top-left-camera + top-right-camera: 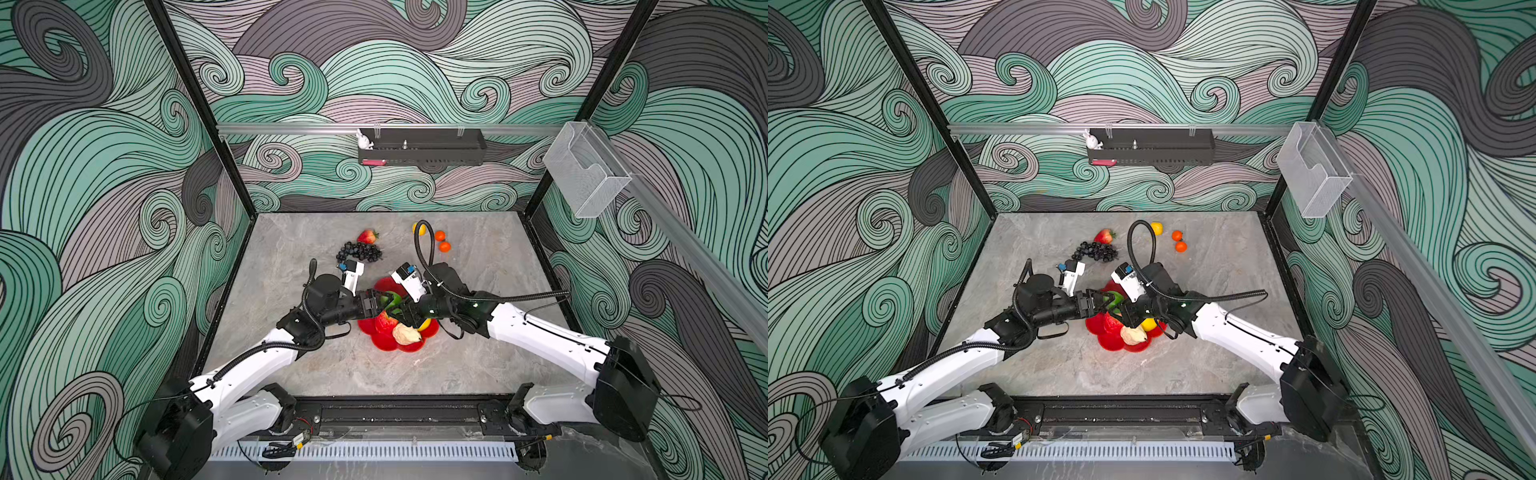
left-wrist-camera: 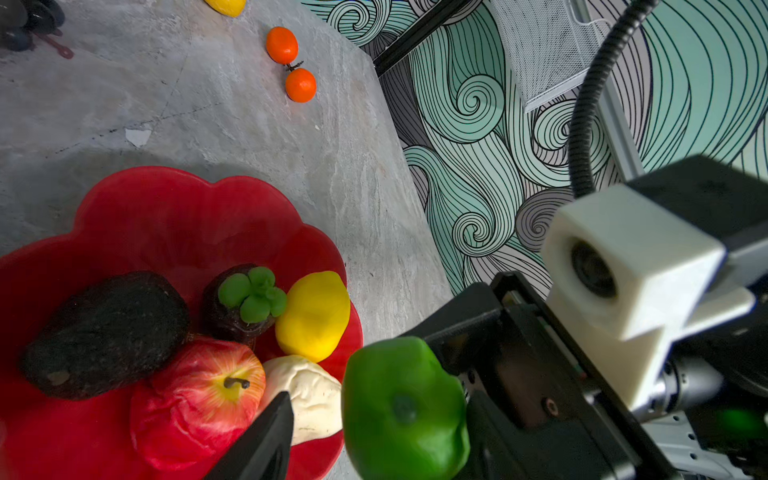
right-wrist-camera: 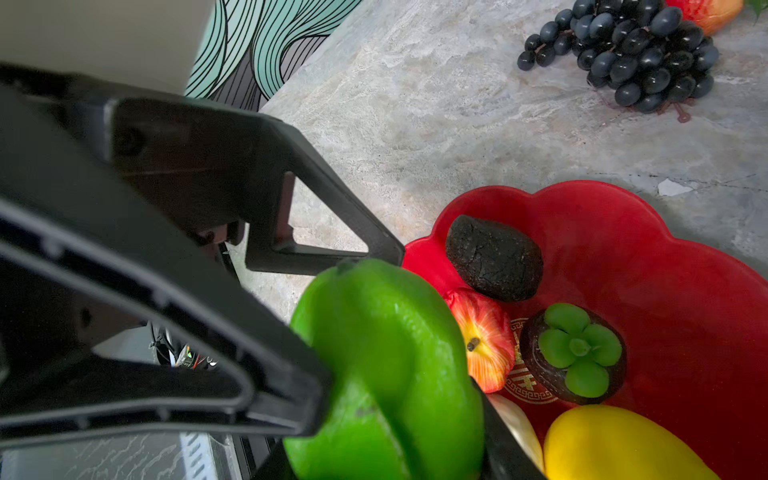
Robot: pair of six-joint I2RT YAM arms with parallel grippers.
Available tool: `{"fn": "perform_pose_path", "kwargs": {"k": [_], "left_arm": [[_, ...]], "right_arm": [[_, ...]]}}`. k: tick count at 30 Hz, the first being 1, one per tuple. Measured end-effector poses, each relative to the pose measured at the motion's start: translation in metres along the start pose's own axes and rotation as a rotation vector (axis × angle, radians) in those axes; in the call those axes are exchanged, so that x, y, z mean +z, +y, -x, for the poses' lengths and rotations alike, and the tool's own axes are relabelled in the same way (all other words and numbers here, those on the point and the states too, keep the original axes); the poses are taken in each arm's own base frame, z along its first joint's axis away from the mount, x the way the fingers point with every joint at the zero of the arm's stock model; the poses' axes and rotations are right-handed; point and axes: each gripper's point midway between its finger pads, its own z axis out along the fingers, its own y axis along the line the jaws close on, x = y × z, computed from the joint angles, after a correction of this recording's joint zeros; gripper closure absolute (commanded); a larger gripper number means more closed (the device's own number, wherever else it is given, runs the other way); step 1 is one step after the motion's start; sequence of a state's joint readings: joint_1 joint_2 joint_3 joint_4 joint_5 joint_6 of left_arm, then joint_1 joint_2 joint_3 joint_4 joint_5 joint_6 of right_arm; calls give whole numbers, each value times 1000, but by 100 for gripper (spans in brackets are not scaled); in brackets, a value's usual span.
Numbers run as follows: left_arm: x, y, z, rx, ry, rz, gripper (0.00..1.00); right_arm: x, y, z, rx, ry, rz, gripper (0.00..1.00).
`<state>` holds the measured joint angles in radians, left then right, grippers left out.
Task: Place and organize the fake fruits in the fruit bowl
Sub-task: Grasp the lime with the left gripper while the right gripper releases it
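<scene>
Right pincer (image 1: 398, 308) clamps the likely light, slick green bell pepper over the bowl's (image 1: 384, 345) twelve o'clock side; open left pincer (image 3: 357, 326) straddles its middle.

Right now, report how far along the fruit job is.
Done: avocado, apple, lemon, pear and a dark leaf-capped fruit lie in the bowl. In hand: the right jaws grip the green bell pepper above the bowl, with the left jaws open around it, possibly a handover. Left: grapes, strawberry, a second lemon and two oranges sit on the table.
</scene>
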<state>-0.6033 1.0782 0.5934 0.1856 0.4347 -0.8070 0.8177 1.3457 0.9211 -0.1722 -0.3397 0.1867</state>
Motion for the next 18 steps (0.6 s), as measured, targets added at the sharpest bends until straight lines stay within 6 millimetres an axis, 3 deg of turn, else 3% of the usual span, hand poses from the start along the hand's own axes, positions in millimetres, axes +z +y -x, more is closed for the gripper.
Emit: {"fn": "perform_pose_path", "kwargs": {"k": [14, 18], "left_arm": [[7, -11, -1, 4, 22, -41, 63], [7, -11, 0, 10, 23, -40, 66]], "right_arm": [[1, 3, 7, -38, -36, -16, 54], [0, 2, 8, -40, -39, -23, 52]]}}
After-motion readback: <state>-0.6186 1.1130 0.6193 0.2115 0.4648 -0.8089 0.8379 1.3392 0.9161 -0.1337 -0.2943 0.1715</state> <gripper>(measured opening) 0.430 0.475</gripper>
